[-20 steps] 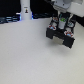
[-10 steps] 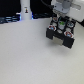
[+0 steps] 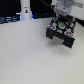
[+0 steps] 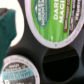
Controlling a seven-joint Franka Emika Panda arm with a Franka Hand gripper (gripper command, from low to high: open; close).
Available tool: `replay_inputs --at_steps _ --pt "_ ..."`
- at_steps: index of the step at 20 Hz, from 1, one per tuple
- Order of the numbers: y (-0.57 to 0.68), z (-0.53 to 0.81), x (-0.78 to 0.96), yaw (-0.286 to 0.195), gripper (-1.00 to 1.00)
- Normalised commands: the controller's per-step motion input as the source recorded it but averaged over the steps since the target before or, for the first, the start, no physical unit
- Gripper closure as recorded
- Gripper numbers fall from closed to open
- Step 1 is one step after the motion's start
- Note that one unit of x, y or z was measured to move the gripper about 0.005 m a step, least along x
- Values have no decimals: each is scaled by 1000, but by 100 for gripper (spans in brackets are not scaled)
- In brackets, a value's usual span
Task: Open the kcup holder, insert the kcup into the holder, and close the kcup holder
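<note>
The kcup holder [image 3: 61,36] is a black boxy unit at the exterior view's upper right. My gripper [image 3: 61,23] hangs right over its top, with the kcup [image 3: 61,22], a small cup with a green top, in a pocket below the open fingers. In the wrist view the kcup's green lid [image 4: 50,17] fills much of the picture, close to the camera. Around it are the holder's black round pockets [image 4: 60,62], one of them dark and empty. Another pocket holds a cup with a teal label [image 4: 17,72]. A teal fingertip shows at the left edge of the wrist view.
A tall white bottle-like object [image 3: 25,10] stands at the back of the pale table [image 3: 25,55], toward the exterior view's left. Dark equipment [image 3: 7,19] lines the back edge. A dark green shape [image 4: 6,27] shows beside the holder in the wrist view.
The gripper has stayed over the holder, shifting only slightly. Nothing else has visibly moved.
</note>
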Motion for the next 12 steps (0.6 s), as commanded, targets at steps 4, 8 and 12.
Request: replay_inputs --at_steps 4,8,12 --pt "-141 464 301 127 -100" --pt "-271 496 389 117 -100" --pt "-354 413 421 96 -100"
